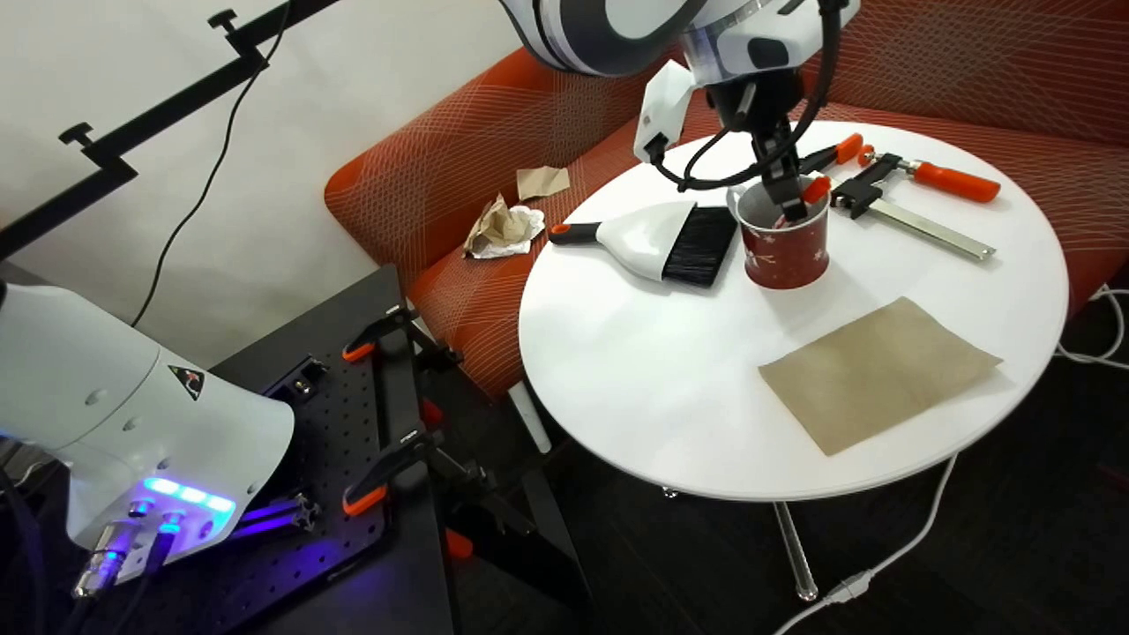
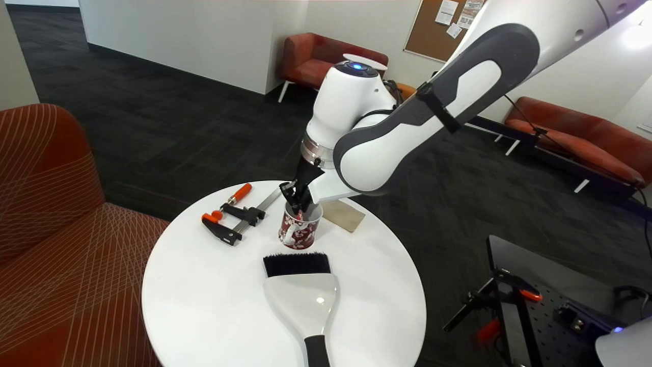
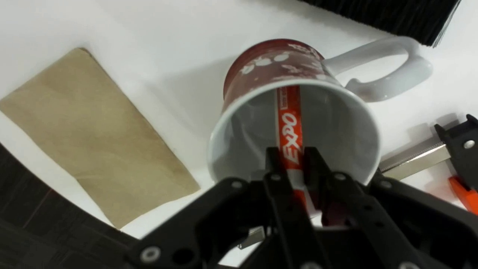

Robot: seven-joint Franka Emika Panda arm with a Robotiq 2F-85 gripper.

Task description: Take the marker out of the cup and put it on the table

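The marker [image 3: 289, 130] leans in the cup [image 1: 787, 260], its orange end [image 1: 817, 189] showing at the rim in an exterior view, its lower end hidden. Its long axis runs through the claw [image 3: 292, 158], whose sides look clamped on it, so the coming move likely asks for a rise past the rim before sideways travel over the surface [image 1: 635, 370].

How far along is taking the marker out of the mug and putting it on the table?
Looks done: the approach, with the gripper down at the mouth of the mug. In hand: the grasp; its fingers appear closed on the marker. Left: lifting, since the marker's lower part is inside the mug, then laying it on the table and releasing.
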